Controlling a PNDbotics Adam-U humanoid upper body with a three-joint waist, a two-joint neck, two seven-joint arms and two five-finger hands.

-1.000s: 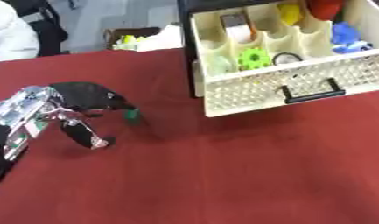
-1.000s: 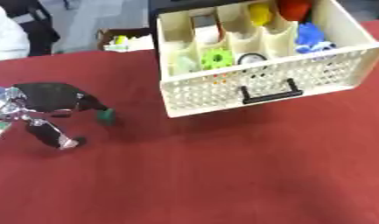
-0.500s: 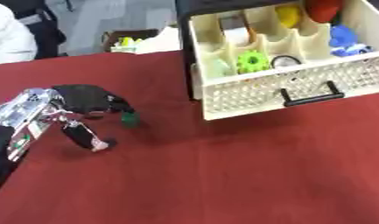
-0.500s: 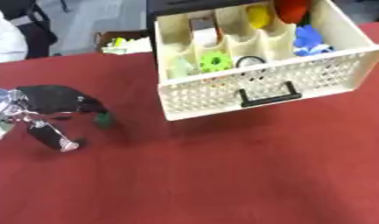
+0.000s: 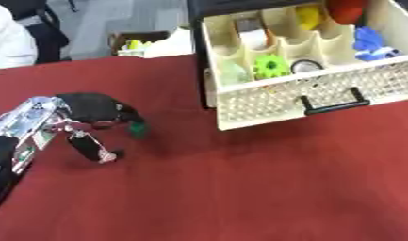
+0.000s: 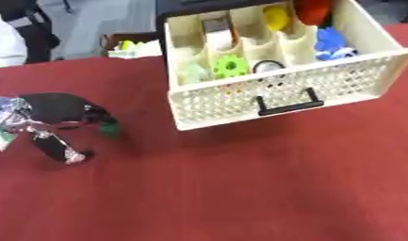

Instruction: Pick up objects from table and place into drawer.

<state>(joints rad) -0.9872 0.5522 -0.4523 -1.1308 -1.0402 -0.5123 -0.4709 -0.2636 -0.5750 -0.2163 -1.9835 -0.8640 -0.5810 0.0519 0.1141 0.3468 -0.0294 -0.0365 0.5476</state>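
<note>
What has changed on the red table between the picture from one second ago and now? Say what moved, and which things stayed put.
The left hand has shifted slightly away from the robot, towards the drawer, while the small green object by its fingertips stayed put. Nothing was let go. The open cream drawer, with its green gear-shaped piece and blue toy, stayed put on the red table. The right hand is not in view.

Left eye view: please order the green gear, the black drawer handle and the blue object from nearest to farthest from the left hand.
From the left hand:
1. Green gear, in a front compartment on the drawer's left side.
2. Black drawer handle, on the drawer's front wall.
3. Blue object, in the drawer's right end.
</note>
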